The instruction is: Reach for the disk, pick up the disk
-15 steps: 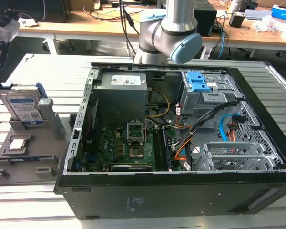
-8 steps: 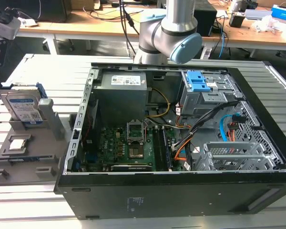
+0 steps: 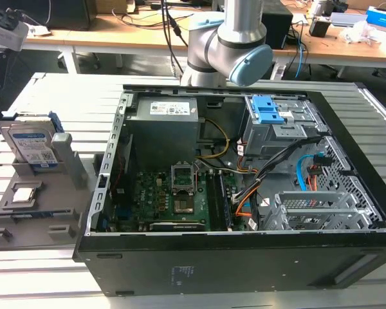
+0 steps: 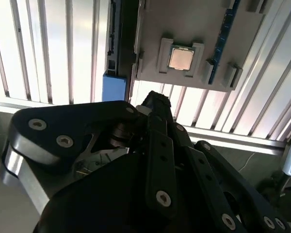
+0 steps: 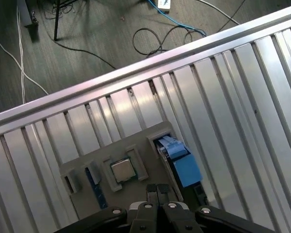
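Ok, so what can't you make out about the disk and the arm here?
Exterior view: the grey holder hides the lower edge of the disk standing in it; the arm is cut off by the top edge.
First wrist view: the disk is edge-on, so its label is hidden; the gripper covers part of the holder.
Second wrist view: the gripper's body blocks much of the table.

**Robotics and electronics lab**

Robot arm at a slatted aluminium table; open desktop computer case lying on it, boards and wiring exposed; wooden workbenches behind, cluttered with cables and gear; loose cables on the floor.
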Robot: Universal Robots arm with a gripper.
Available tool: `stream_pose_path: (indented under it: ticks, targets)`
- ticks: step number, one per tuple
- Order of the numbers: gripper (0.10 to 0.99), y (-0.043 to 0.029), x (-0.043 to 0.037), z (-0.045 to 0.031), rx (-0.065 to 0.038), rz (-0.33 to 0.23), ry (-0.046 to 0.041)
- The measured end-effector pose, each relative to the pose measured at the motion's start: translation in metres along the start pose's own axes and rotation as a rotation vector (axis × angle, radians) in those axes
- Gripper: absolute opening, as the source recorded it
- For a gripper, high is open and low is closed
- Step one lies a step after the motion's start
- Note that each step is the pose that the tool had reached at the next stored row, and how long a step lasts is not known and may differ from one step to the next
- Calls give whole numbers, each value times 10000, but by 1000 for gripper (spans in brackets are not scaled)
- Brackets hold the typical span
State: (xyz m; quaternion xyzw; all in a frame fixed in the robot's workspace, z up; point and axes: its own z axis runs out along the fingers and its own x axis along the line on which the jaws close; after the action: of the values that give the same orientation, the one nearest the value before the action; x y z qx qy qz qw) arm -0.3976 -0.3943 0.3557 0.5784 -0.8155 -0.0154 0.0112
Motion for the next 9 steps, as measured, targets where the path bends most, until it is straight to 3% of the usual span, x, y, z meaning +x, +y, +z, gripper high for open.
stream_pose_path:
  ticks: [9]
  targets:
    - [106,0,0,0,0,-1108,42]
